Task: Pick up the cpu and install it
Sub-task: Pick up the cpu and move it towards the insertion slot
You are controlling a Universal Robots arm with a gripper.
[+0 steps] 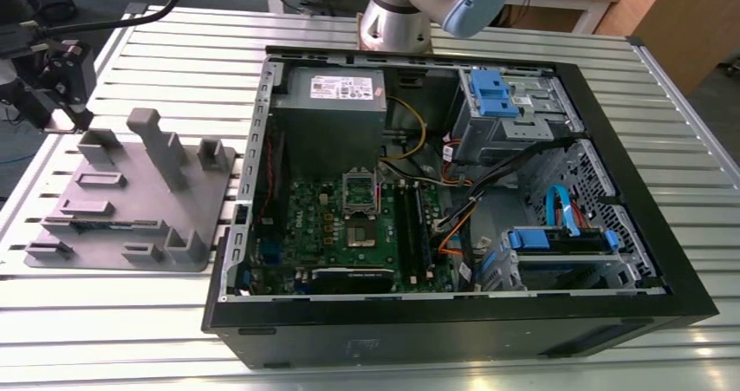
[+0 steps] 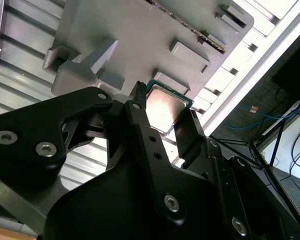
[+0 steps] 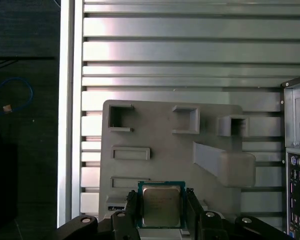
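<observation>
The cpu (image 3: 161, 209), a small square chip with a silvery top and green rim, sits between the black fingers (image 3: 131, 206) of my gripper (image 3: 161, 200), which is shut on it. In the second wrist view the cpu (image 2: 163, 104) is clamped at its edges, held above the grey plastic tray (image 2: 140, 35). In the exterior view my gripper (image 1: 69, 79) hangs at the far left, behind the tray (image 1: 127, 192). The open socket (image 1: 360, 192) on the green motherboard (image 1: 347, 235) lies inside the computer case, well to the exterior view's right of the gripper.
The black computer case (image 1: 463, 322) lies open on the slatted metal table (image 1: 116, 322), with a power supply (image 1: 335, 87), cables and blue drive bays (image 1: 509, 96) inside. The tray has upright posts (image 1: 156, 144). The arm's base (image 1: 399, 22) stands behind the case.
</observation>
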